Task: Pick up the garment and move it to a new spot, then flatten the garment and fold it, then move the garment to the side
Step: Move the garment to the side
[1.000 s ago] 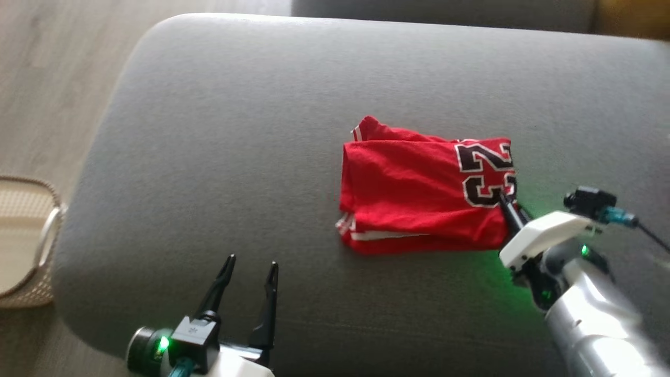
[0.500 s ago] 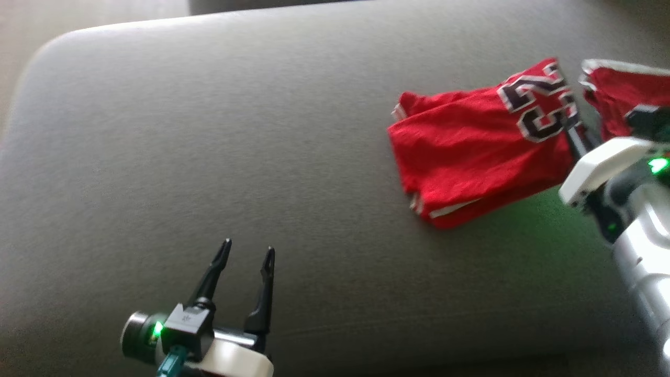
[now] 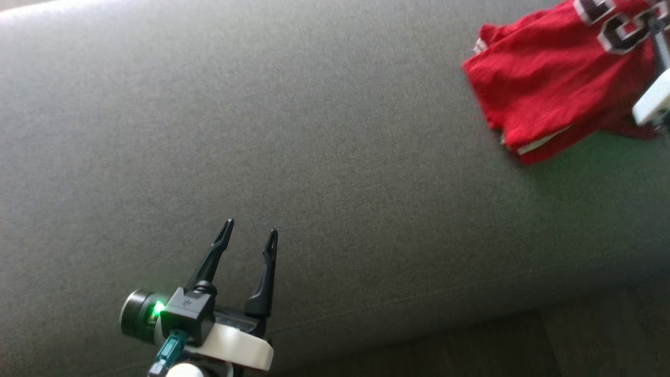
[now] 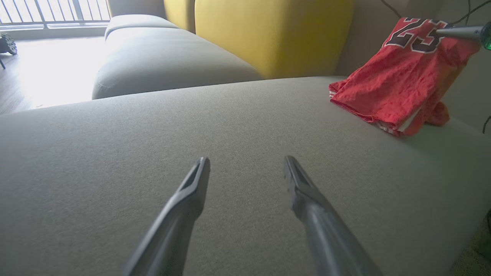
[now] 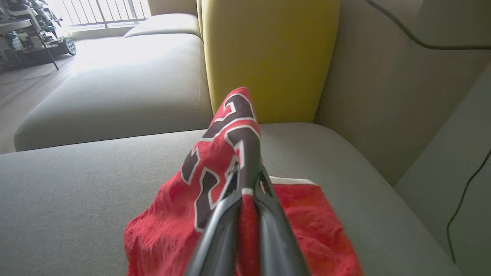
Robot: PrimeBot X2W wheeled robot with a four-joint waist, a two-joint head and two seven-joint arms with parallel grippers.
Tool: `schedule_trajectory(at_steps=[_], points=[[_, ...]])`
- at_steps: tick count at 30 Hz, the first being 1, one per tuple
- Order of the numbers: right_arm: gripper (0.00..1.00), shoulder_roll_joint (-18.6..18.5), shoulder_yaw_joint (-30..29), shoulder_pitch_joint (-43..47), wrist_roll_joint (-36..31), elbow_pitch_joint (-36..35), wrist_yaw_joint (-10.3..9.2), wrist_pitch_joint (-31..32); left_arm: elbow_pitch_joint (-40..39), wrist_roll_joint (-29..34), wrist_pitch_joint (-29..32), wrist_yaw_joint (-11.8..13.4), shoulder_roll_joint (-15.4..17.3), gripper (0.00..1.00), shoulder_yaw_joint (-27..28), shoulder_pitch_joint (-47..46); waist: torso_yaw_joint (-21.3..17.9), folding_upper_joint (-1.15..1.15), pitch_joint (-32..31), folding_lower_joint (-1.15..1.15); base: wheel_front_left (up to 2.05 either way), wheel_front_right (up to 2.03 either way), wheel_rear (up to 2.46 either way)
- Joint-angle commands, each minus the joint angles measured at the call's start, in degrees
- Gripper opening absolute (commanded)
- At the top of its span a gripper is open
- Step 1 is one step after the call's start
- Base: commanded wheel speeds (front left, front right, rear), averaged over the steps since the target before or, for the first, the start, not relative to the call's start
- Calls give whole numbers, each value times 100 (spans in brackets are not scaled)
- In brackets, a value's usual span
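The garment (image 3: 544,89) is a folded red jersey with dark, white-edged numbers, lying toward the right end of a grey sofa seat (image 3: 314,131). My right gripper (image 3: 655,23) is shut on its numbered edge and holds that edge raised, while the lower folds rest on the cushion. In the right wrist view the garment (image 5: 172,230) is pinched between the fingers of the right gripper (image 5: 247,172). The left wrist view shows the garment (image 4: 399,84) hanging from the right gripper (image 4: 439,32). My left gripper (image 3: 250,229) stands open over bare cushion, far left of the garment, with nothing between the fingers of that left gripper (image 4: 246,161).
A yellow cushion (image 4: 268,34) stands behind the seat, with another grey seat (image 4: 161,65) beyond it. A grey armrest wall (image 5: 383,96) with a dark cable (image 5: 402,34) rises to the right of the garment. The sofa's front edge and dark floor (image 3: 576,340) lie at lower right.
The head camera has swung, so the whole picture has shifted. The right gripper has lifted the garment's numbered edge and drawn it toward the seat's right end. The left gripper stays open.
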Motion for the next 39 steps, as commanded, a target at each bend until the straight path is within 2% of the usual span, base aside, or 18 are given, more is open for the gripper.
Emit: schedule_trajectory(at_steps=[1,5,6,7,8,12,15,18,22,25,30,39], points=[[0,-162,-70,-252,-101,-111,-2,23,-179,95,-69,-26,2,100,212,-213,-38,0,123,-1,0,0,0],[0,-264,-276,-395,-252,71,-2,106,-153,105,-69,-55,5,100,200,-296,-11,0,215,-1,0,0,0],[11,-298,-352,-427,-310,179,-2,151,-141,105,-69,-66,5,100,194,-319,6,0,238,-1,0,0,0],[46,-329,-434,-452,-379,307,-2,188,-125,105,-69,-77,5,100,186,-340,28,0,255,-1,0,0,0],[100,-362,-519,-474,-461,451,-2,209,-103,104,-69,-84,4,100,181,-356,54,0,267,-1,0,0,0],[100,-568,-915,-559,-898,879,-2,30,-58,90,-69,-81,1,100,191,-399,158,0,286,-1,0,0,0],[100,-504,-1156,-564,-1223,975,-2,-124,-46,80,-69,-71,0,100,207,-394,203,0,258,-1,0,0,0],[100,-234,-1288,-524,-1517,980,-2,-256,-56,75,-69,-49,-3,100,226,-378,226,0,193,-1,0,0,0],[100,377,-1370,-282,-1711,680,-2,-343,-90,35,-69,15,-9,100,279,-333,252,0,55,-1,0,0,0],[100,834,-1350,93,-1779,212,-2,-361,-114,-142,-69,91,-23,100,373,-275,296,0,-57,-1,0,0,0],[100,1496,-1279,1112,-1873,-1008,-2,-364,-119,-608,-69,261,-43,100,580,-203,455,0,-284,-1,0,0,0],[100,2069,-1418,3088,-2183,-3279,-2,-366,-138,-1278,-69,689,-48,100,742,-37,823,0,-826,-1,0,0,0]])
